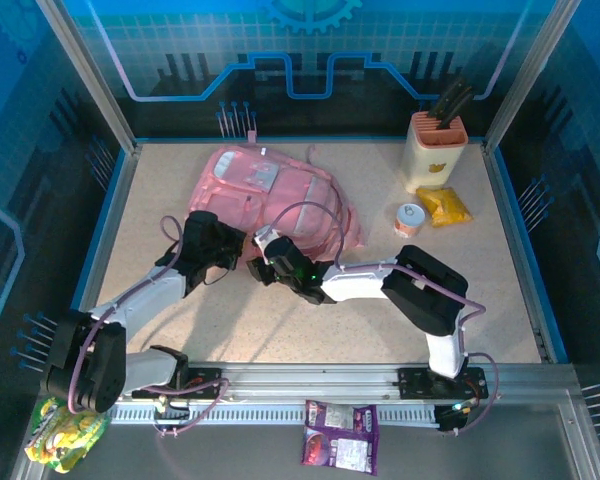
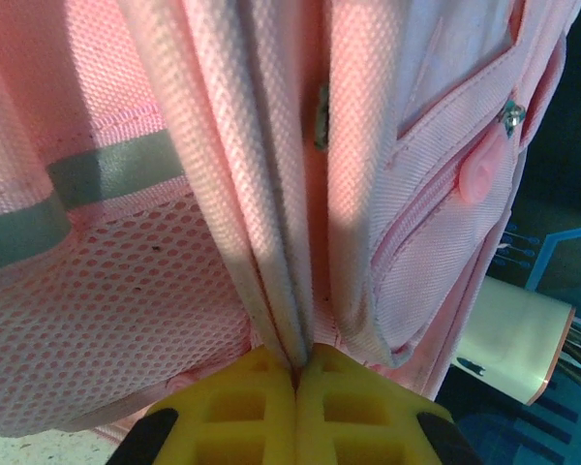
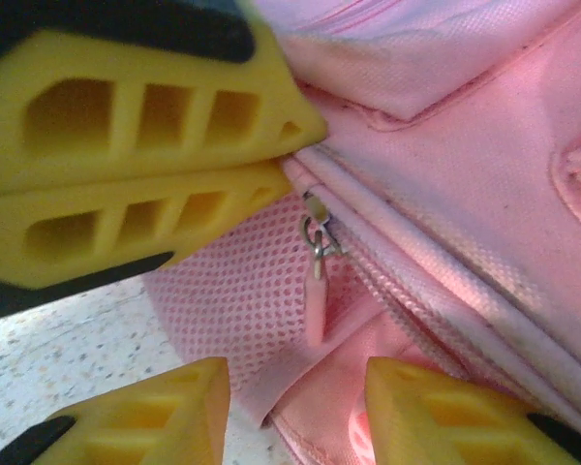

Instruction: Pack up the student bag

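Observation:
The student bag (image 1: 270,190), a large soft pink backpack, lies flat at the back middle of the table. My left gripper (image 1: 236,252) is at the bag's near edge; in the left wrist view the gripper (image 2: 298,362) is shut on a ridge of the bag's zip seam (image 2: 271,242). My right gripper (image 1: 263,252) is right beside it. Its yellow fingers (image 3: 155,417) stand open around pink mesh and fabric, with a pink zip pull (image 3: 315,295) hanging just beyond them. The left gripper's fingers (image 3: 136,145) clamp the seam at the upper left of the right wrist view.
A beige holder with an orange rim (image 1: 435,150) stands at the back right, with a small can (image 1: 410,218) and a yellow packet (image 1: 445,207) in front of it. A purple snack packet (image 1: 340,435) and a yellow-green packet (image 1: 65,435) lie below the table's front rail.

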Action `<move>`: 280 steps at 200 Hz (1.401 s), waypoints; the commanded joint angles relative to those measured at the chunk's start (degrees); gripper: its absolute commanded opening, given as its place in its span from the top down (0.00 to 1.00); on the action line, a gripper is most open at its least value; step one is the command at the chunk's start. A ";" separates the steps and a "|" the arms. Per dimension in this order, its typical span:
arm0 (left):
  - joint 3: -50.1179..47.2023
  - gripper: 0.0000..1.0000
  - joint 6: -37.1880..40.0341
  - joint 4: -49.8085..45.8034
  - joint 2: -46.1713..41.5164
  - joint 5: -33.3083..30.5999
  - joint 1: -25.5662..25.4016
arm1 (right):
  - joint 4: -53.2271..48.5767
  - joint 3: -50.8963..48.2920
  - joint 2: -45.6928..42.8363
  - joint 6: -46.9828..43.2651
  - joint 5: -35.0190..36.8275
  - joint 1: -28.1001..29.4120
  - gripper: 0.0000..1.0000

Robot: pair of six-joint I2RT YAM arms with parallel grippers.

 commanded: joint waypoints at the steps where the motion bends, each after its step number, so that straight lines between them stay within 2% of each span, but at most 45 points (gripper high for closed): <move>1: 1.35 1.00 -1.30 2.61 0.14 3.50 -2.18 | 5.16 3.51 2.18 -1.86 6.59 0.00 0.60; 44: 1.08 1.00 -1.69 3.48 0.68 3.45 -3.21 | 6.49 5.47 3.25 -2.32 12.10 0.18 0.72; 57: 1.14 1.00 -1.28 2.52 0.09 2.62 -3.21 | 7.15 4.57 2.73 -2.35 12.95 0.31 0.80; 81: 1.51 1.00 0.06 -0.25 -1.54 0.56 -3.13 | 8.61 1.76 1.38 -3.26 13.47 0.76 0.92; 113: 1.68 1.00 1.08 -1.57 -2.49 -0.79 -3.04 | 8.55 -2.20 -1.96 -2.94 11.62 0.82 1.00; 197: 1.12 1.00 2.16 -2.63 -3.12 -0.82 0.04 | 2.18 -9.74 -10.13 -1.50 3.56 0.41 1.00; 280: 0.68 1.00 4.46 -5.30 -4.38 -0.17 3.79 | -3.47 -17.60 -17.61 -3.17 -2.80 -4.07 1.00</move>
